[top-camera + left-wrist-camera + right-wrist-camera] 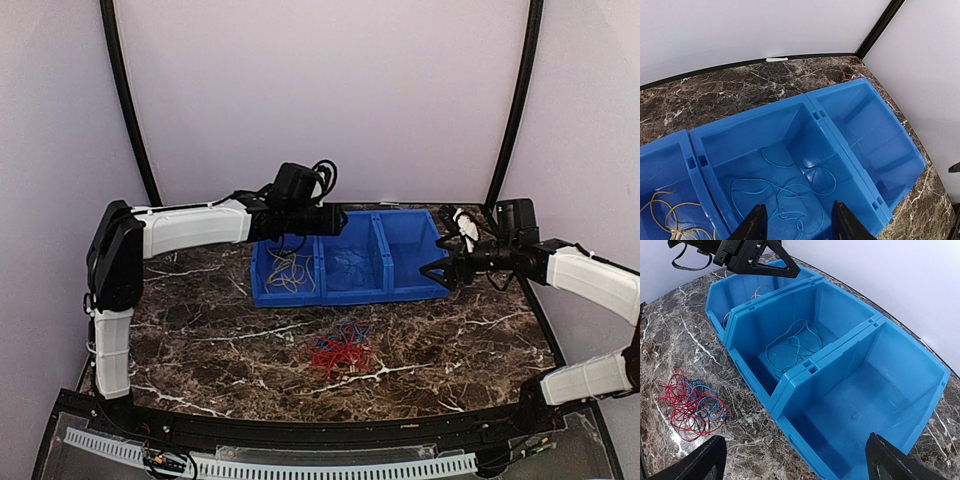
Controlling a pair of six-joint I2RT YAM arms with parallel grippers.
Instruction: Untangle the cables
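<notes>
A tangle of red and blue cables (340,349) lies on the marble table in front of three joined blue bins; it also shows in the right wrist view (690,405). The left bin (270,290) holds yellow cables (290,270). The middle bin (715,140) holds blue cables (785,192). The right bin (925,405) has nothing in it. My left gripper (797,222) is open and empty above the middle bin. My right gripper (795,460) is wide open and empty at the right bin's right end.
The bins (395,295) stand at the back of the marble table (200,340). Walls close the back and both sides. Black frame posts (125,100) rise at the back corners.
</notes>
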